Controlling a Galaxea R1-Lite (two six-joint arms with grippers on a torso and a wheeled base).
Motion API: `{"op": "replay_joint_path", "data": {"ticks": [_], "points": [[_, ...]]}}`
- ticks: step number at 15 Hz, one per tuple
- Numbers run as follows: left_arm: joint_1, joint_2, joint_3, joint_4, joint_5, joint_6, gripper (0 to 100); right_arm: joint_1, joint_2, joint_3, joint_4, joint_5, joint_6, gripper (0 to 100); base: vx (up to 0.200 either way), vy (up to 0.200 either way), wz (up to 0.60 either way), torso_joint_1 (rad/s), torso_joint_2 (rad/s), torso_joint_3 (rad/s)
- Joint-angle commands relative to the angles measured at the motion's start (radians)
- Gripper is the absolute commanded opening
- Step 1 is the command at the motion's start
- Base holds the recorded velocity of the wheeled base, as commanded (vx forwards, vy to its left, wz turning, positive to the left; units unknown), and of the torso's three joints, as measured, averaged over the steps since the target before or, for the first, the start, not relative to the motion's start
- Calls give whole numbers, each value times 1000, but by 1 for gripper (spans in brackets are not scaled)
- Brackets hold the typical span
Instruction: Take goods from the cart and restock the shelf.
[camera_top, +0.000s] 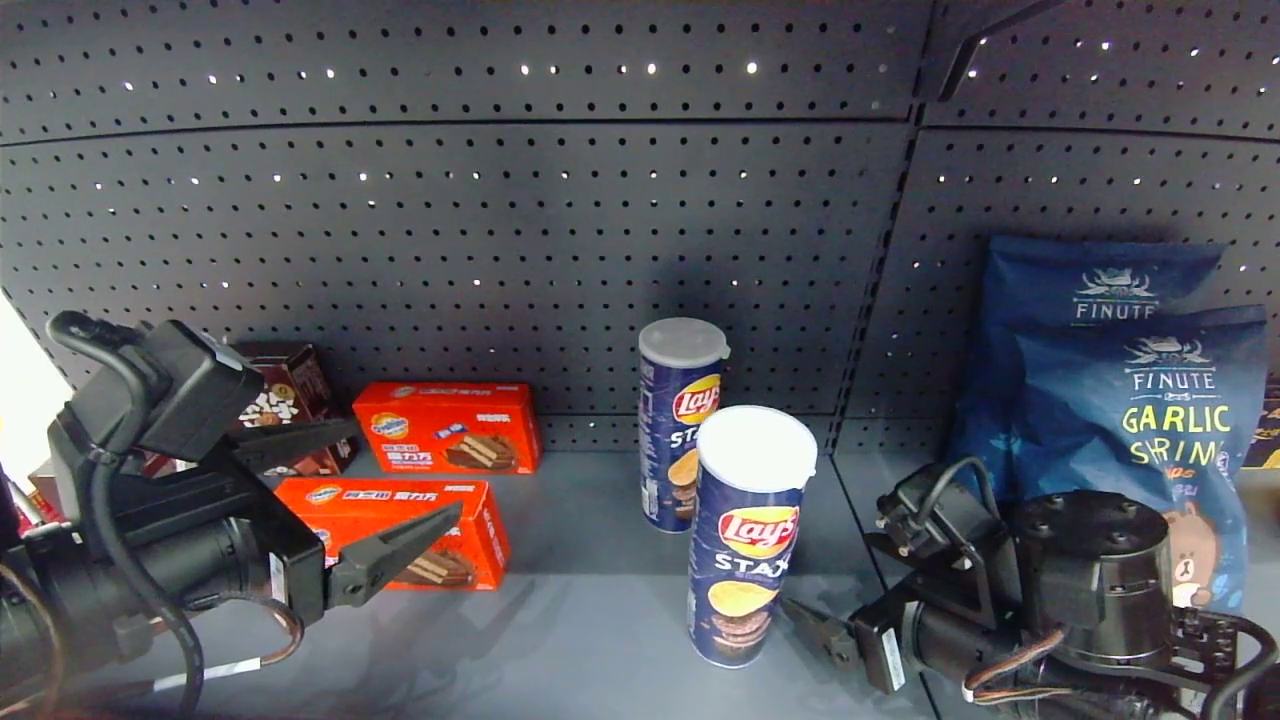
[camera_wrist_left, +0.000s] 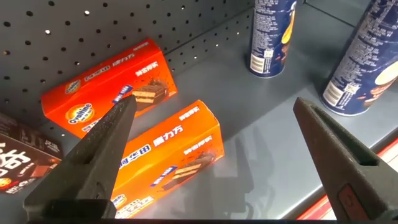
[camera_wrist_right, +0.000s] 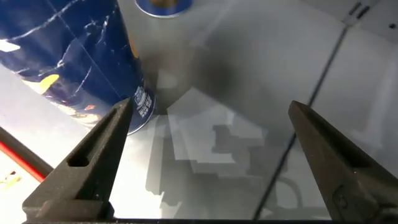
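While both arms sit low at the grey metal shelf (camera_top: 590, 630), the left gripper (camera_top: 408, 468) is spread wide w/ nothing btwn its fingers, over two flat orange cardboard wafer boxes (camera_top: 380, 495) lying one behind the other near the dark perforated back panel (camera_top: 500, 250). The right gripper (camera_wrist_right: 209, 107) is likewise released & empty, just beside the front dark-blue chip can (camera_top: 745, 540), white lid, upright near the shelf's front edge. The rear chip can (camera_top: 680, 430), clear lid, stands upright just behind it. Both cans carry a red-&-yellow round logo; the boxes have white script. Two blue snack bags (camera_top: 1150, 420) w/ yellow & white lettering lean at the right.
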Motion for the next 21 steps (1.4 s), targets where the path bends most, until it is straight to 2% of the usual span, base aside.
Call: {"op": "replay_joint_path", "data": {"ticks": [1,21], "points": [[0,4,0,0,0,0,100,5,34,-20,-1,-1,-1,100,0,0,0,0,0,0],[-3,4,11,0,-2,3,100,57,115,-101,-9,-2,1,100,0,0,0,0,0,0]]}}
